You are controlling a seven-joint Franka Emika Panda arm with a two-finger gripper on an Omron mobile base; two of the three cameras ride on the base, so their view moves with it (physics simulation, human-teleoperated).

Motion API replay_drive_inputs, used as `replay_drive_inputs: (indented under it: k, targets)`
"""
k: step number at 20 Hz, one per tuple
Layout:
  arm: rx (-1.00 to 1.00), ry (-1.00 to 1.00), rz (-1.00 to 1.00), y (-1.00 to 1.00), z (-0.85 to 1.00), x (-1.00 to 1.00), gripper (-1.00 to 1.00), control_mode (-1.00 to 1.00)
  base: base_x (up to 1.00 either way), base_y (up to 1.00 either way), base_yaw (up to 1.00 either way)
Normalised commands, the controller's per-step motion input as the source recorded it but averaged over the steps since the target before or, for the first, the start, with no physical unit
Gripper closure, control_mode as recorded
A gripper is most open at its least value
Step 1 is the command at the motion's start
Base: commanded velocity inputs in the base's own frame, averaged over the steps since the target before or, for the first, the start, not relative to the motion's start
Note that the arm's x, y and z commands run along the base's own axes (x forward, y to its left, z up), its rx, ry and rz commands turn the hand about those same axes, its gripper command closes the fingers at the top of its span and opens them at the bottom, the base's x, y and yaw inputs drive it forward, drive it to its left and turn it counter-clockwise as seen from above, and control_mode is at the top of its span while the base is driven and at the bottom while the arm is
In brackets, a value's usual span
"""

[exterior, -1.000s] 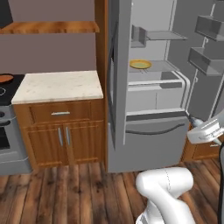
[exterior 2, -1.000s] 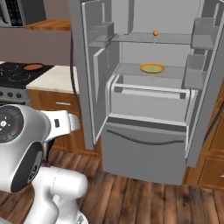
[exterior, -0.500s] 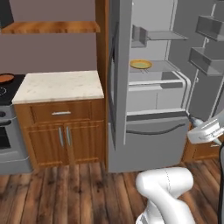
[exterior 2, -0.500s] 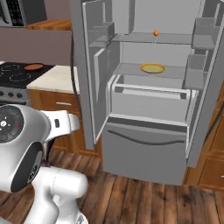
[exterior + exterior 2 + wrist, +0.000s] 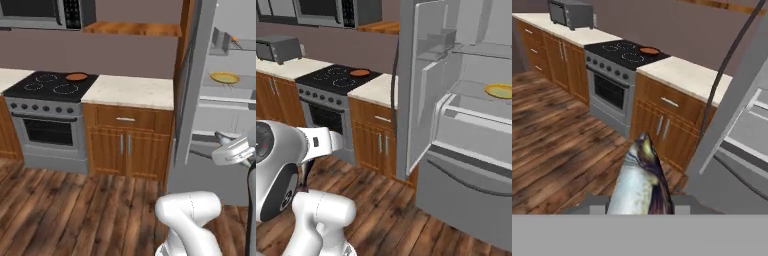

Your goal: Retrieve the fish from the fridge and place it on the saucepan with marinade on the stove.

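Fish (image 5: pixel 641 182) pinched between the fingers (image 5: pixel 640 204), head pointing toward the stove (image 5: pixel 623 54) — best to carry it level and steady past the open fridge (image 5: pixel 456 125) door, then line up squarely over the saucepan (image 5: pixel 648 50) before letting go.

The white arm rose from its rounded base and folded back on itself, elbow high, the forearm reaching out level. The gripper (image 5: pixel 639 202) pointed forward and slightly downward (its fingertips mostly hidden), its jaws partly closed and clamped on the fish (image 5: pixel 639 180), which stuck out ahead between them.
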Motion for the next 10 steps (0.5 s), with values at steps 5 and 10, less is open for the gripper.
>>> replay_drive_inputs:
  k: [5,10]
  targets:
    - [0.00,0.00,0.00,0.00,0.00,0.00,1.00,1.00,-0.03,0.29,0.65]
    - [0.00,0.00,0.00,0.00,0.00,0.00,1.00,1.00,0.00,0.34,0.56]
